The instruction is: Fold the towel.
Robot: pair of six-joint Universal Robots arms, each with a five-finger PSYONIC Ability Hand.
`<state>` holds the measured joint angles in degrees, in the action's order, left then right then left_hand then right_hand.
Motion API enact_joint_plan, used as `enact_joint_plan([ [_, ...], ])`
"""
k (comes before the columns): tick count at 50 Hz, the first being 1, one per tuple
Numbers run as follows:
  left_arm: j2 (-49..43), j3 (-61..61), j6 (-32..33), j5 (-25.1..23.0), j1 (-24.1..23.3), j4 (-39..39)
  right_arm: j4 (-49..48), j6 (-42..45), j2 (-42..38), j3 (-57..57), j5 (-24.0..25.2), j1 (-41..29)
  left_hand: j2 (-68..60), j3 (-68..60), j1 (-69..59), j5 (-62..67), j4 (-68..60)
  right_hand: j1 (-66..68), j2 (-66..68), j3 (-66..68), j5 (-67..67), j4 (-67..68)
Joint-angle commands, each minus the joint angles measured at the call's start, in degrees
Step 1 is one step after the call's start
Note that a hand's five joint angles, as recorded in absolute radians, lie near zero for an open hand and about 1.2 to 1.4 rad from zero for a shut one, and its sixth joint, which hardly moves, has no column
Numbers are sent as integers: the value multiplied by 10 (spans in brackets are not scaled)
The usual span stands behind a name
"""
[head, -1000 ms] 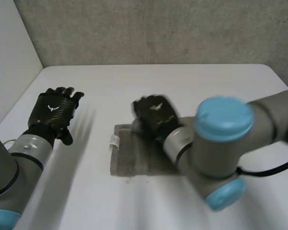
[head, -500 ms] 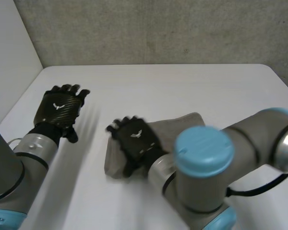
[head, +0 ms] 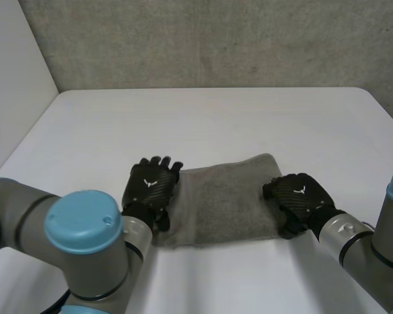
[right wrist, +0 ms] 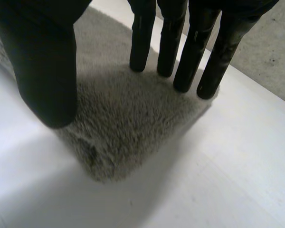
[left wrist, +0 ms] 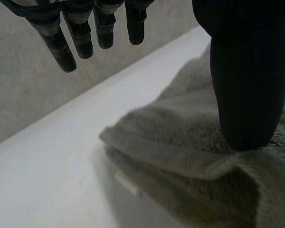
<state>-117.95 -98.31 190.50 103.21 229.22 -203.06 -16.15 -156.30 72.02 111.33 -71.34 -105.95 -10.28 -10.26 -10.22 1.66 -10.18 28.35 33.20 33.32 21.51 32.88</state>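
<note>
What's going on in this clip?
A two-armed robot is working on a grey towel that lies on a white table. The left hand is at the towel's left edge and the right hand at its right edge, the left with straight fingers and the right with partly bent ones, neither gripping. The left wrist view shows two layers at that edge, so the towel looks already folded once. The hands seem to be moving into place to fold it again.

A lab-like test bench: a white table (head: 216, 111) against a rough concrete wall (head: 216, 39).
</note>
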Motion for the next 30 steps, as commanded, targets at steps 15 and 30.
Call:
enact_joint_plan([
  [15,-27,8,76,9,-2,-27,-93,147,-25,-20,-90,-21,-13,-13,-13,-1,-14,517,468,467,485,471],
  [30,172,-79,78,3,109,-20,-33,260,-116,-240,-88,-341,-9,-10,-10,-4,-10,517,468,467,485,471],
])
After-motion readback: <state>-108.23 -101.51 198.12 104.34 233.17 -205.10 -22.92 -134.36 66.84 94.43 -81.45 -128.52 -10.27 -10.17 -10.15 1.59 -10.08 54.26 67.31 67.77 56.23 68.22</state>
